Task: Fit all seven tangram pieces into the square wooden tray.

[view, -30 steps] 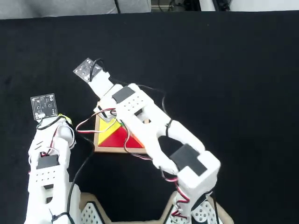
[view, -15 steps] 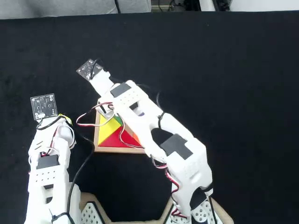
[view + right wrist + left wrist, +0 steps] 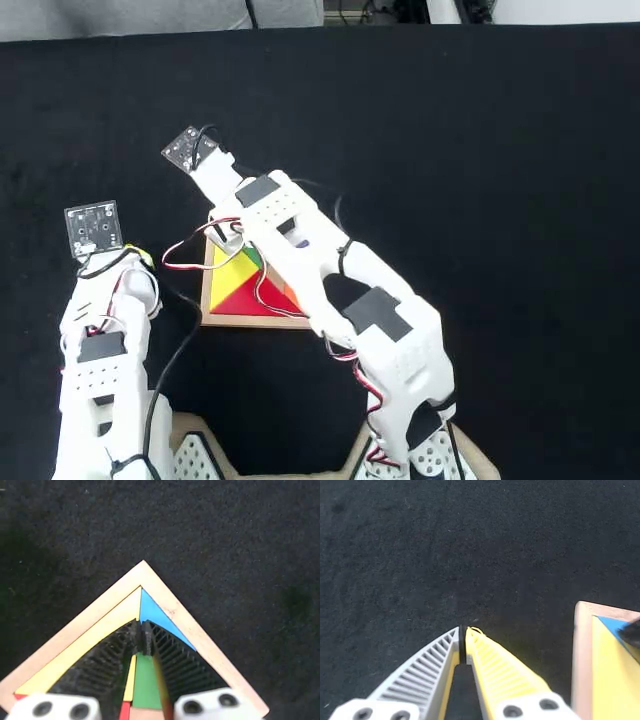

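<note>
The square wooden tray [image 3: 212,318] lies between the two arms, with a yellow piece [image 3: 232,280], a red piece [image 3: 262,300] and a green piece [image 3: 254,259] in it. The right arm [image 3: 270,212] stretches over the tray. My right gripper [image 3: 142,630] is shut, its black tips down on the pieces at the tray's corner [image 3: 144,567], next to the blue piece [image 3: 151,612] and the yellow piece [image 3: 85,652]. My left gripper [image 3: 463,629] is shut and holds nothing, over bare mat beside the tray's rim [image 3: 581,645].
Black mat [image 3: 480,160] covers the whole table, with wide free room on the far and right sides. The left arm [image 3: 100,340] stands at the near left. The arms' bases [image 3: 300,465] sit at the front edge.
The right arm's elbow and upper links have swung left and folded in, uncovering more of the tray's pieces. Its wrist has stayed over the tray's far corner. The left arm has not moved.
</note>
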`<state>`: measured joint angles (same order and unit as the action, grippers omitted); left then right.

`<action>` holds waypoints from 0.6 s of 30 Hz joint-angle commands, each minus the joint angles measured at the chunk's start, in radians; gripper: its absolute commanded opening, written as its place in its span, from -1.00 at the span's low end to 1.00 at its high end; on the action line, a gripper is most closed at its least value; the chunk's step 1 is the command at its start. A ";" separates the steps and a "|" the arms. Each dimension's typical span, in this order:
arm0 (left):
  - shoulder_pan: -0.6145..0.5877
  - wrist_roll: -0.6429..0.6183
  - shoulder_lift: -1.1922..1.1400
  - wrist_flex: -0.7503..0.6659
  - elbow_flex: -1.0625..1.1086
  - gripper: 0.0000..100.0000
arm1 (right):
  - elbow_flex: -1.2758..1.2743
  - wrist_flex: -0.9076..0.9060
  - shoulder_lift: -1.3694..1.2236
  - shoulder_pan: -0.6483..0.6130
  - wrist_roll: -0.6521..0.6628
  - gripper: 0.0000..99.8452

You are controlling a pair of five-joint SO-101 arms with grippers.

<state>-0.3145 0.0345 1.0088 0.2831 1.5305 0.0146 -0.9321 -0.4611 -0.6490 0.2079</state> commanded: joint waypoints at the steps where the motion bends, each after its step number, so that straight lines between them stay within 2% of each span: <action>1: -0.062 -0.037 0.018 -0.002 -0.033 -0.94 | 0.062 -0.054 0.041 -0.014 0.005 -0.98; 5: -0.104 -0.097 0.018 -0.002 -0.045 -0.94 | 0.002 -0.011 0.068 -0.109 0.009 -0.98; 9: -0.254 -0.195 0.018 0.006 -0.074 -0.94 | -0.062 0.089 0.074 -0.140 0.006 -0.98; 11: -0.303 -0.232 0.018 0.060 -0.107 -0.94 | -0.065 0.098 0.079 -0.143 0.002 -0.98; 14: -0.283 -0.232 0.018 0.141 -0.143 -0.94 | -0.058 0.098 0.101 -0.175 0.008 -0.98; 18: -0.283 -0.232 0.018 0.146 -0.147 -0.94 | -0.082 0.104 0.130 -0.236 0.009 -0.98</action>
<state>-0.5923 -0.1880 1.0088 0.4150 1.4507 -0.0667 -0.8477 -0.4089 -0.8393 0.2064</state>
